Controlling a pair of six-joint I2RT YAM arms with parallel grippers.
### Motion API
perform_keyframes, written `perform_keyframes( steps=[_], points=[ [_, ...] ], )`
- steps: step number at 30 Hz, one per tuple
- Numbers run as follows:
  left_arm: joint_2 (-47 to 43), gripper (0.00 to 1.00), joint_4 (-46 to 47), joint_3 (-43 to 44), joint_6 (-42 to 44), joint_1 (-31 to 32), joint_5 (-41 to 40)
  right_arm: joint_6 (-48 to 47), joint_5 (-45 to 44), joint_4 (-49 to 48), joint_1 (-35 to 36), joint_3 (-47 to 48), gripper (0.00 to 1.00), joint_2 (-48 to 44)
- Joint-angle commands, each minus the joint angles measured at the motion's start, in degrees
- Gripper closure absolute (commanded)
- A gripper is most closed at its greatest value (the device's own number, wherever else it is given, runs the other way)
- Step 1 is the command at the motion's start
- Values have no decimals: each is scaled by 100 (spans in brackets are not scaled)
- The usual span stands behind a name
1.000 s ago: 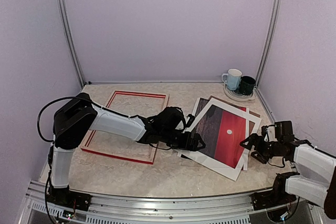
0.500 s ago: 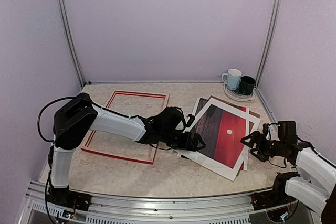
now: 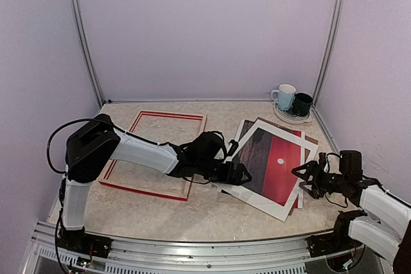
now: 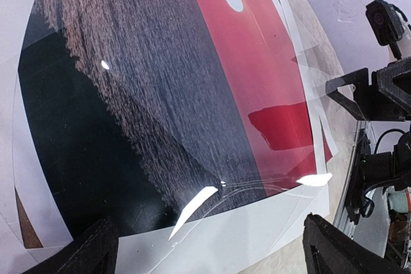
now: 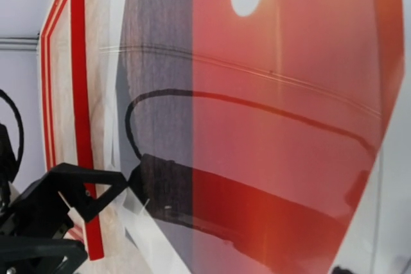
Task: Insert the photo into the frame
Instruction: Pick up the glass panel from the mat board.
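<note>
While photo [image 3: 275, 158] lies outside frame [image 3: 168, 115], L gripper [image 3: 243, 172] & R gripper [image 3: 299, 179] gape; 2 mugs [image 3: 284, 96] on plate [image 3: 290, 119].

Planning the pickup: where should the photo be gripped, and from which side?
Likely the white border at the right edge of the photo, coming low from the right, where the right gripper faces it. It is thin and lies flat on other sheets, so only edges offer purchase.
</note>
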State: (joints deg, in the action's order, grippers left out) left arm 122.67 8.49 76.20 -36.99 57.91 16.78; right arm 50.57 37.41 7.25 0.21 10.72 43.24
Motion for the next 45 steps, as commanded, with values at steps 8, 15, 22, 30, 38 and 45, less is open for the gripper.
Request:
perform_keyframes(
  steps=[8,15,22,30,38,45],
  points=[
    [161,1,-93,-158,-2,56,173,255,344,-964,-34,-193,29,513],
    [145,1,-112,-198,33,63,166,-286,560,-972,-38,16,32,1084],
    [119,1,-145,-247,68,63,168,-805,721,-926,-79,374,33,1757],
    [91,1,-206,-256,113,62,174,-1154,946,-761,-164,852,36,2302],
    [49,1,-295,-273,182,62,168,-1711,1207,-212,-249,1275,49,2799],
    [-103,1,-430,-216,260,21,90,-1824,1437,-139,-249,1275,61,2704]
  ],
)
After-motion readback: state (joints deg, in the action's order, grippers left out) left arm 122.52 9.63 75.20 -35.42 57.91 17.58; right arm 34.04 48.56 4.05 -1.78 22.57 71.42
